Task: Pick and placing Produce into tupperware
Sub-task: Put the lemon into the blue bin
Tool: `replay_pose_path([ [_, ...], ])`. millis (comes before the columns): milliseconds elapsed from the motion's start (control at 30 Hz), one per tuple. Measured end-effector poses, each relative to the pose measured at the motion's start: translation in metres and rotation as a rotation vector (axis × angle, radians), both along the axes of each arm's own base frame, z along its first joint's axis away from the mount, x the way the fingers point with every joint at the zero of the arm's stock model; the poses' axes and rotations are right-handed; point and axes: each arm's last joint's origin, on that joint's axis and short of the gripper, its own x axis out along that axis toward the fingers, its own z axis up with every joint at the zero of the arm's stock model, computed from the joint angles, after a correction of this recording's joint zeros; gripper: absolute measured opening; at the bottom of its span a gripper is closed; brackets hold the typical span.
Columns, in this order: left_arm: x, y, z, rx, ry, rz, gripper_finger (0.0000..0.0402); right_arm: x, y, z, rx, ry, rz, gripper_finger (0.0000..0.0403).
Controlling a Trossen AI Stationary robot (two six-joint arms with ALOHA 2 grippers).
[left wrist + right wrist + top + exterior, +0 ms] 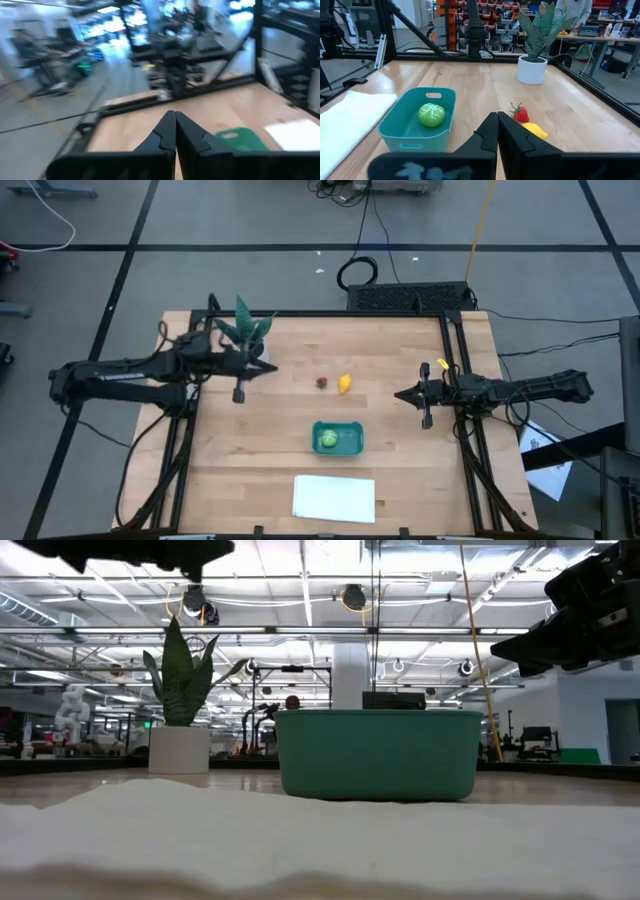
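Both jaws pressed together, empty. Cabbage [431, 114] sits in tub [351, 442]; lemon [344, 384] and strawberry [321, 382] wait at tub's 12 o'clock, right gripper [400, 395] nearer.

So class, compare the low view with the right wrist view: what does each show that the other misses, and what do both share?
Only the low view shows ceiling lights and both arms overhead. Only the right wrist view shows the light green produce inside the tupperware, with the red piece and yellow piece on the wooden table. Both share the tupperware, potted plant and white sheet.
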Motion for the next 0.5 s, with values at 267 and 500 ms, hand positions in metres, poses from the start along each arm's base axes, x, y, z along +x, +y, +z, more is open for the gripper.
replay_pose_path([
  [267,-0.028,0.005,-0.035,-0.161,-0.048,0.136,0.0001,0.000,0.000,0.001,-0.026,-0.013,0.002,0.0000],
  [500,-0.027,-0.010,-0.069,-0.173,0.033,0.051,0.0000,0.000,0.000,0.005,-0.050,-0.048,0.003,0.0000],
])
